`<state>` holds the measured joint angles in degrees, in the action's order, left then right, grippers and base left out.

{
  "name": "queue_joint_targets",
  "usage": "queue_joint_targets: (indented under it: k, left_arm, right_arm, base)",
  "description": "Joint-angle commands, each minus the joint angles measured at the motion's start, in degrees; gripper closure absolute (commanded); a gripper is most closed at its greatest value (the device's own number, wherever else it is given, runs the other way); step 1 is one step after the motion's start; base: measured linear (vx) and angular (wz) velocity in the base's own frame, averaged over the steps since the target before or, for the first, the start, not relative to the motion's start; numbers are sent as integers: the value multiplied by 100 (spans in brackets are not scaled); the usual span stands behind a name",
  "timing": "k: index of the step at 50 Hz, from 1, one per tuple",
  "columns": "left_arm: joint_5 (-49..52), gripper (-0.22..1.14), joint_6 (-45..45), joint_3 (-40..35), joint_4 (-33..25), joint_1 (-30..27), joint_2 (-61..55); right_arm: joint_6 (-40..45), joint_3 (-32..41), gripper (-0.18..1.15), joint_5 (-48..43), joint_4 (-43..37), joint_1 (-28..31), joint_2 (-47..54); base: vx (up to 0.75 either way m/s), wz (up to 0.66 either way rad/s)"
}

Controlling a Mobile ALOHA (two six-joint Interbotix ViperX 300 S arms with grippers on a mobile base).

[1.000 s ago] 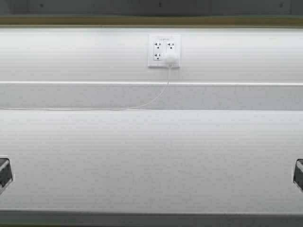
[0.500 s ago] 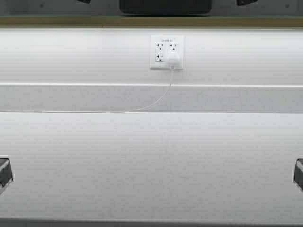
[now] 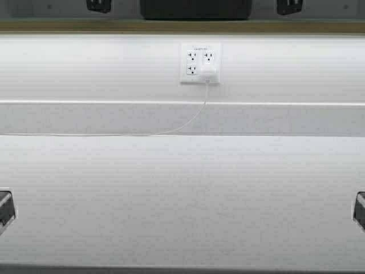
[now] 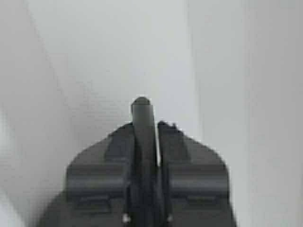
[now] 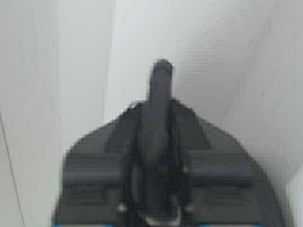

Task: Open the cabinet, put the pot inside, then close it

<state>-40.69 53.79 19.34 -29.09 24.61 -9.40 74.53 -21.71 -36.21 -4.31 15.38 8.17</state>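
Observation:
The black pot [image 3: 194,8] shows only as a dark strip at the top edge of the high view, just above the tan bottom edge of the cabinet [image 3: 68,25]. The cabinet doors are out of view. A dark part of my left gripper [image 3: 98,5] and of my right gripper [image 3: 288,5] flank the pot. In the left wrist view my left gripper [image 4: 147,126] is partly open around a dark bar, the pot's handle [image 4: 141,111]. In the right wrist view my right gripper [image 5: 160,106] is open around the other handle [image 5: 161,78]. Pale flat surfaces lie behind both.
A white wall outlet [image 3: 201,63] with a plug and a thin white cord [image 3: 188,120] sits on the backsplash. The white countertop [image 3: 182,194] spans the view below. Parts of my arms show at the left edge [image 3: 5,208] and the right edge [image 3: 359,210].
The robot shifted slightly at first, and the wall and counter moved a little in view. Since then the pot and both grippers have come down into view at the top edge.

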Motion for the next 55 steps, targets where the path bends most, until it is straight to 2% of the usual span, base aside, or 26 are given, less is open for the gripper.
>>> queue_joint_targets:
  k: [1,4,6,12,23,27,31,34,36,39,40,42,44,46,48,51,55]
  left_arm:
    - [-589,7,272,141,0,35,70]
    - [-624,-12,475,176,0,-18,79]
    - [-650,-16,589,193,0,-53,79]
    - [-879,-10,791,316,9,-202,220]
    - [-993,-10,809,738,26,-527,721]
    - [-984,-7,800,870,264,-527,844]
    - [-738,9,773,1125,817,-527,1090]
    - [-387,37,642,1389,1204,-527,1362]
    - [-132,64,475,1547,1389,-527,1512]
    - [158,100,62,1811,1582,-483,1723]
    - [246,107,-123,1881,1591,-466,1793]
    - [431,108,-510,2030,1600,-422,1916]
    - [589,99,-914,2188,1600,-334,2065]
    - [756,89,-1354,2355,1591,-255,2224]
    - [958,81,-1767,2514,1591,-158,2391]
    - [1274,82,-2391,2698,1547,-26,2637]
    - [1670,87,-3138,2918,1371,44,2944]
  right_arm:
    - [0,-44,-12,-229,-18,-53,-185]
    - [-18,-88,-8,-229,-35,-114,-237]
    - [-18,-114,-6,-246,-35,-185,-264]
    - [-35,-220,-7,-264,-26,-422,-413]
    - [-35,-501,-7,-264,105,-773,-765]
    - [-35,-519,-7,-264,343,-765,-861]
    - [-308,-703,1,-176,914,-747,-1143]
    - [-378,-835,14,53,1257,-747,-1336]
    - [-492,-923,30,272,1529,-729,-1459]
    - [-659,-1099,70,545,2021,-677,-1670]
    - [-686,-1160,82,580,2171,-659,-1731]
    - [-721,-1327,101,598,2487,-615,-1872]
    - [-791,-1494,109,606,2698,-563,-2013]
    - [-940,-1652,106,659,2839,-483,-2153]
    - [-1151,-1811,96,756,2883,-396,-2303]
    - [-1582,-2030,84,958,2883,-281,-2496]
    - [-2276,-2259,85,1310,2883,-70,-2689]
  base:
    - [0,0]
    - [0,0]
    - [0,0]
    - [0,0]
    - [0,0]
    - [0,0]
    - [0,0]
    - [0,0]
    - [0,0]
    - [0,0]
    - [0,0]
    - [0,0]
    - [0,0]
    - [-1,1]
    - [-1,0]
    - [-2,-1]
    - [-3,-1]
